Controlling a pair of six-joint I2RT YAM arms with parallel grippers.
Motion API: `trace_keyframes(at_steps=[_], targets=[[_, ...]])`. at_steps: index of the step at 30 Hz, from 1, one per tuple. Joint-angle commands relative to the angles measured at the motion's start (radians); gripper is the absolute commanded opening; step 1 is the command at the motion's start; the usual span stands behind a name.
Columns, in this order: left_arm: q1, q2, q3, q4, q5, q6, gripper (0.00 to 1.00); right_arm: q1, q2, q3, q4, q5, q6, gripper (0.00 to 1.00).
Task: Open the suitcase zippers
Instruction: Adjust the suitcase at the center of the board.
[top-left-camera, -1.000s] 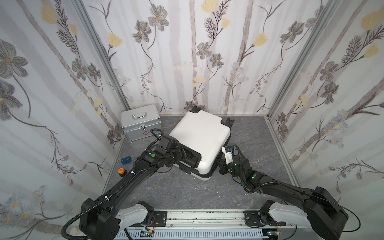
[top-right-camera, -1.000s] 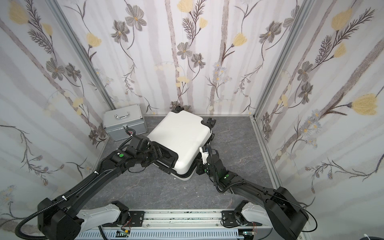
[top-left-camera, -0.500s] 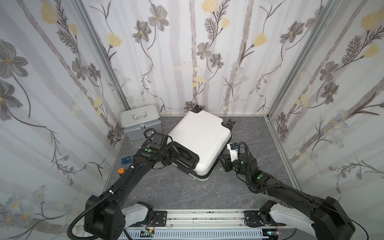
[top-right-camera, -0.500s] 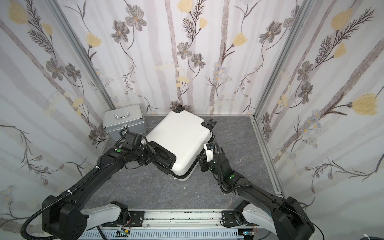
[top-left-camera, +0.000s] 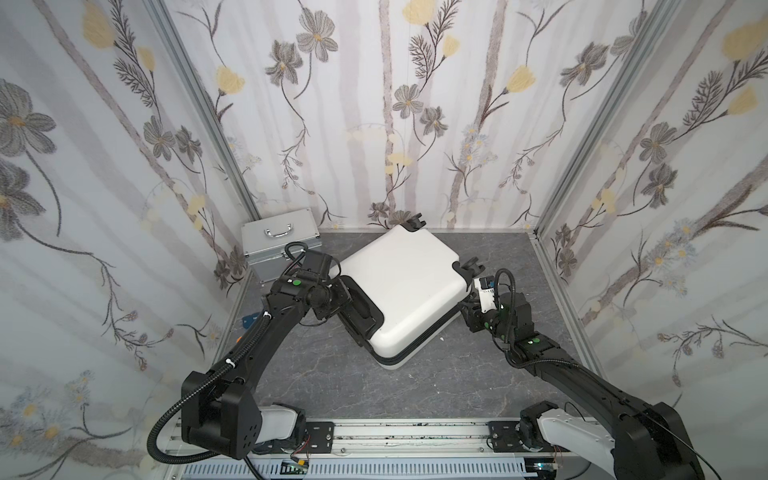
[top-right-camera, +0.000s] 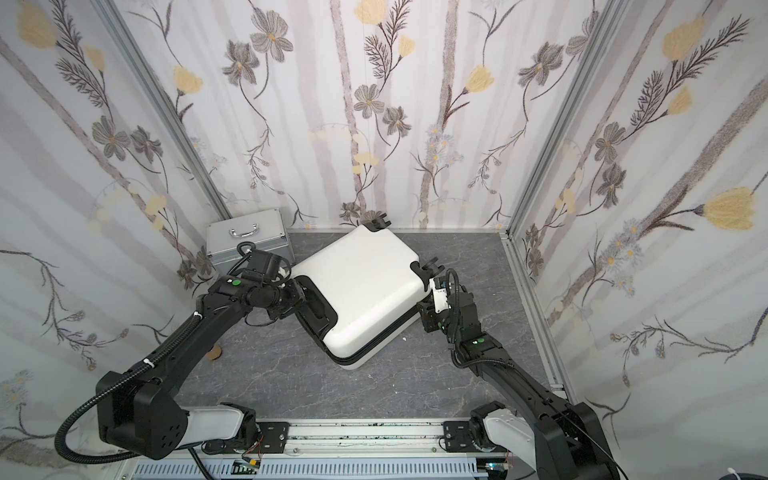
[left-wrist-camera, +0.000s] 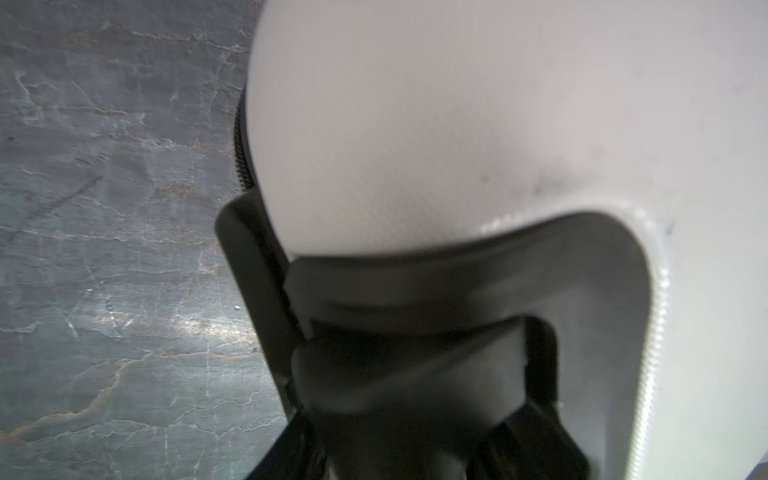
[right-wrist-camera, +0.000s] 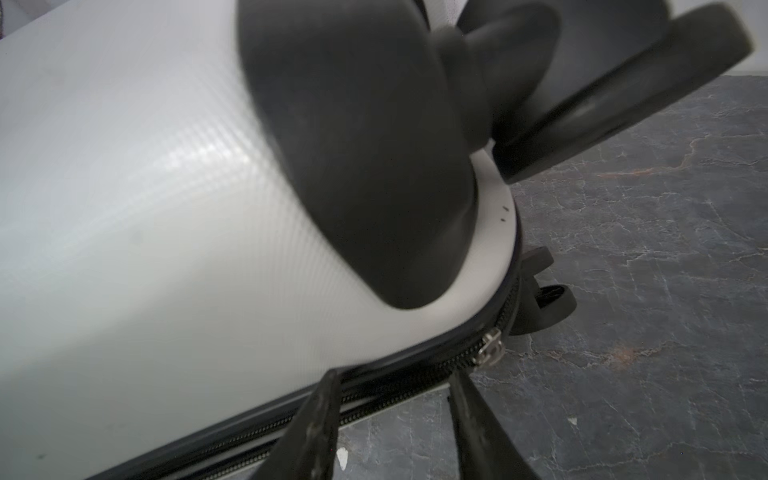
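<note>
The white suitcase lies flat on the grey floor, seen in both top views. My left gripper sits in its black handle recess, shut on the handle bar. My right gripper is at the case's right side near a wheel. It is open, its fingers astride the black zipper track, holding nothing. The silver zipper pull lies just past the fingertips, by the corner. Behind it the track's two rows of teeth stand apart.
A silver metal case stands at the back left, close behind my left arm. A small blue item and an orange one lie by the left wall. Flowered walls close in three sides.
My right gripper has slid along the suitcase's right side toward the wheel and gone from shut to open. My left gripper has closed in the handle recess.
</note>
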Motion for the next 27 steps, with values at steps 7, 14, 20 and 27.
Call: trace_keyframes(at_steps=[7, 14, 20, 27], targets=[[0.012, 0.106, 0.167, -0.117, -0.163, 0.188, 0.49, -0.101, -0.120, 0.020, 0.004, -0.231, -0.036, 0.52], [0.013, 0.146, 0.192, -0.124, -0.114, 0.198, 0.61, -0.182, -0.246, 0.016, -0.106, -0.247, -0.028, 0.61], [0.013, 0.197, 0.230, -0.107, -0.133, 0.233, 0.58, -0.267, -0.205, 0.129, -0.125, -0.322, -0.050, 0.67], [0.012, 0.278, 0.279, -0.117, -0.103, 0.246, 0.58, -0.278, 0.000, 0.426, -0.279, -0.290, -0.215, 0.73]])
